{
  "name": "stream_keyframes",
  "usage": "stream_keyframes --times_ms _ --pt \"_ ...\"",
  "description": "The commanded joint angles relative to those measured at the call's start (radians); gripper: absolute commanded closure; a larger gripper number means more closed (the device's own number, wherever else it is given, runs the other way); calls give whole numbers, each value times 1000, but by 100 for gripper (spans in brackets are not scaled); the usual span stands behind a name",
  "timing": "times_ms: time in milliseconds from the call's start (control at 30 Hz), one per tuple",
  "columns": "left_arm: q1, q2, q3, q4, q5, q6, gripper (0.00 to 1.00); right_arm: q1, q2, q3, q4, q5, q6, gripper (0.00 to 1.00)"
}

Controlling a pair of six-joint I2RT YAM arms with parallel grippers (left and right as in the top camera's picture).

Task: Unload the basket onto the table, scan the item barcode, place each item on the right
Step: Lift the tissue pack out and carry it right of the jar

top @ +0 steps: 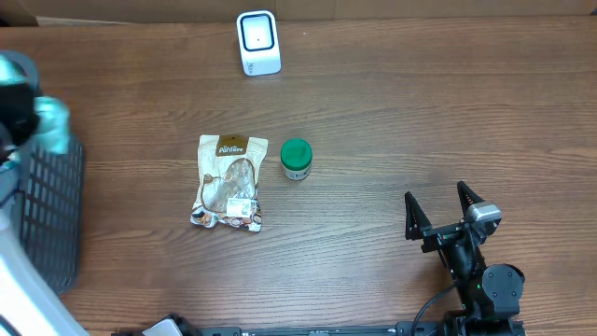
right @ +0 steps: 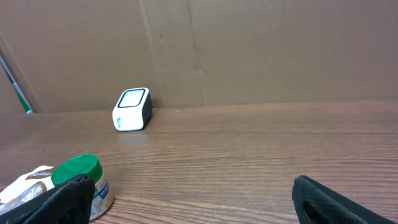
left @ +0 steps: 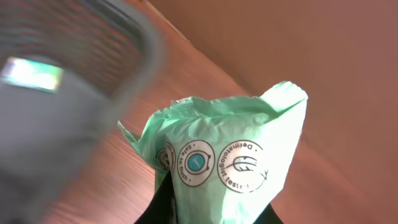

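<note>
Your left fingers (left: 160, 206) are closed tight on a pale green packet (left: 230, 155), which you hold in the air far to the left of the white scanner (top: 257, 42), by the rim of a dark mesh basket (top: 51, 215). The packet's round printed seals face the left wrist camera. Your right fingers (top: 413, 213) stand wide apart and hold nothing, well to the right of the scanner at the near side of the worktop (top: 420, 112). A snack bag (top: 230, 182) and a green-lidded jar (top: 296, 159) lie side by side in front of the scanner.
</note>
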Motion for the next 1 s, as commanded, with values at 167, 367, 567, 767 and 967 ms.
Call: stream_keyframes --times_ms 167,367,567,767,967 --pt "-473 83 -63 -47 -122 31 96 5 -7 -11 6 -1 -1 0" --pt "-779 232 -145 12 -169 -34 96 5 -7 -11 6 -1 -1 0" --pt "-993 422 -146 106 -165 -66 96 5 -7 -11 6 -1 -1 0" --pt "-1172 566 -146 196 -219 -70 96 5 -7 -11 6 -1 -1 0" --pt "-1207 690 -147 194 -247 -101 96 5 -7 -11 6 -1 -1 0"
